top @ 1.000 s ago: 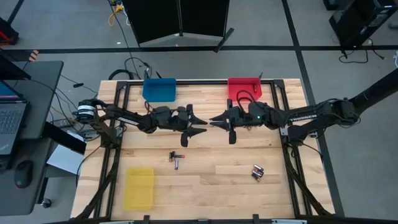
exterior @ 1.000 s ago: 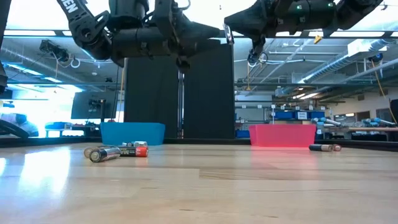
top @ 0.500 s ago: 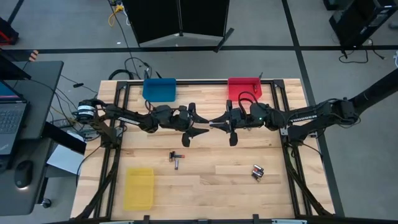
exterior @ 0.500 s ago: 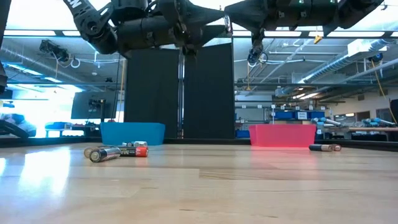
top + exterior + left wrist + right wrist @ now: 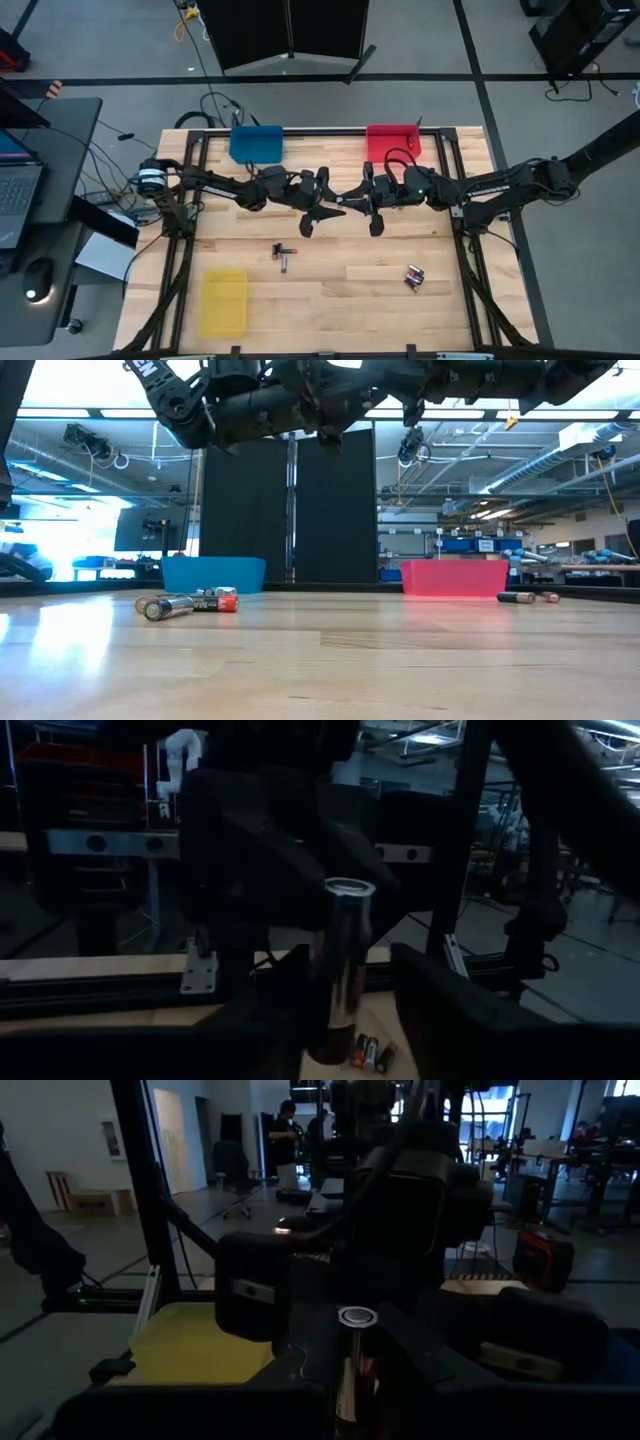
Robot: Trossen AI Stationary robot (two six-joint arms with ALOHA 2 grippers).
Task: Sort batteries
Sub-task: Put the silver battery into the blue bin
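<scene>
Both arms meet high over the table's middle. My right gripper [image 5: 343,203] is shut on a battery [image 5: 352,1365], a silver-grey cell with some red. My left gripper [image 5: 318,204] is open; its fingers stand on either side of that battery [image 5: 343,970], and I see no contact. Two or three batteries [image 5: 283,255] lie on their sides left of centre on the table. Another small group of batteries [image 5: 413,277] lies toward the near right. In the low view these show as the left batteries [image 5: 185,603] and the right batteries [image 5: 525,597]. My right gripper pinches the battery between its two fingers, on the upper part of its body [image 5: 350,1385]. The fingers come level from the table's right and lie across the cell. It is lifted clear of the table, with its silver end [image 5: 357,1317] sticking out past the fingers.
A blue bin [image 5: 256,143] and a red bin [image 5: 393,140] stand at the far edge, and a yellow bin [image 5: 223,302] lies near the left corner. Black rails [image 5: 185,260] run along the table's sides. Bare wood [image 5: 350,300] lies between the two battery groups.
My left gripper has moved toward the table's right, closing on the right gripper until its open fingers stand around the held battery. It has also risen a little in the low view. The right gripper has kept hold of the battery.
</scene>
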